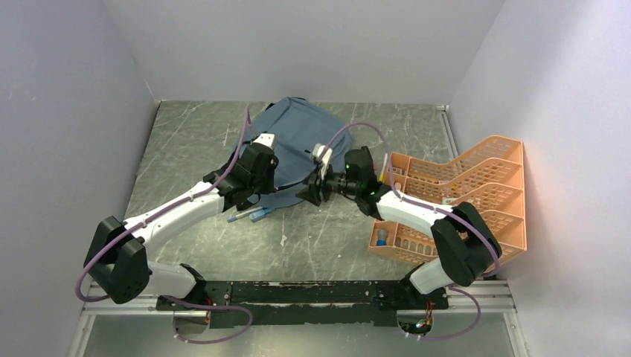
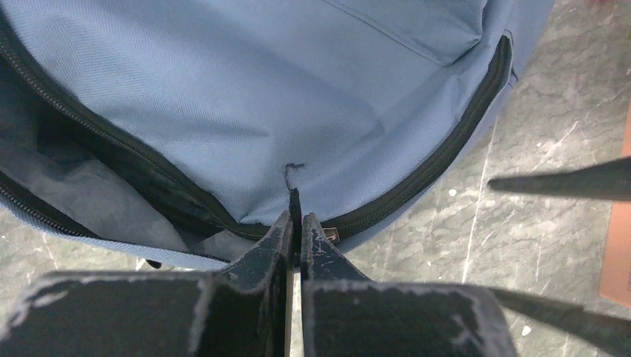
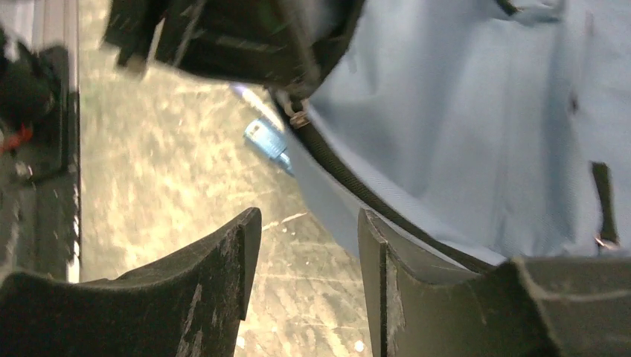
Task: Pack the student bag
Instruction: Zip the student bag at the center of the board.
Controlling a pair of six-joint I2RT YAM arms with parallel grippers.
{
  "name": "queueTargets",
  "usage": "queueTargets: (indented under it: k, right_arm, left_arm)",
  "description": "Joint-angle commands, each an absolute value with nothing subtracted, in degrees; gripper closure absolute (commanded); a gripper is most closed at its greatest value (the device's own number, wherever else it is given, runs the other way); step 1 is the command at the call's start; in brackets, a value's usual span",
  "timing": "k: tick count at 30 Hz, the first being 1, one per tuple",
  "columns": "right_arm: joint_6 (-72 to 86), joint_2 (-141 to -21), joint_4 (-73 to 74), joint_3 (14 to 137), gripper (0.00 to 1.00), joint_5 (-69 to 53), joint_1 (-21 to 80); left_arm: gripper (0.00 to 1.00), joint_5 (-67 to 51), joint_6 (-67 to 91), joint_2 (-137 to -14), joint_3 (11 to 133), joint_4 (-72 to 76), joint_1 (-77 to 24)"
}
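Student bag (image 1: 298, 126) zip pull pinched in left pincer (image 2: 295, 219), right pincer (image 3: 309, 217) half-open, empty

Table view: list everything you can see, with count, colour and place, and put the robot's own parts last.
bag: one, blue-grey, middle back of the table, main zip open
tray: one, orange mesh, right side of the table
pens: two as far as I can tell, blue, on the table at the bag's near edge
table: one, grey marbled
left gripper: one, black, shut on the bag's zip pull
right gripper: one, black, open and holding nothing, over the table by the bag's near edge
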State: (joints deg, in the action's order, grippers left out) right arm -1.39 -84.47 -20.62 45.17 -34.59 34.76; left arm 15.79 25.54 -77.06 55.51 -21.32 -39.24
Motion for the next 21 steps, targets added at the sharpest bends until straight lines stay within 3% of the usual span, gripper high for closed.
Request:
queueTargets:
  k: [1, 11, 21]
  right_arm:
    - [-22.77, -83.61, -32.64, 41.51, 0.46, -40.71, 37.93]
    - [-46.21, -90.22, -19.66, 48.84, 0.43, -38.08, 40.66]
    - [-50.72, -94.80, -17.21, 51.33, 0.46, -35.40, 41.92]
  left_arm:
    - [0.95, 14.88, 26.49, -76.56, 54.60, -19.42, -38.89]
    - [0.95, 13.73, 27.71, -76.29, 53.86, -18.98, -38.81]
    - [0.95, 13.36, 27.68, -76.16, 54.10, -19.07, -38.65]
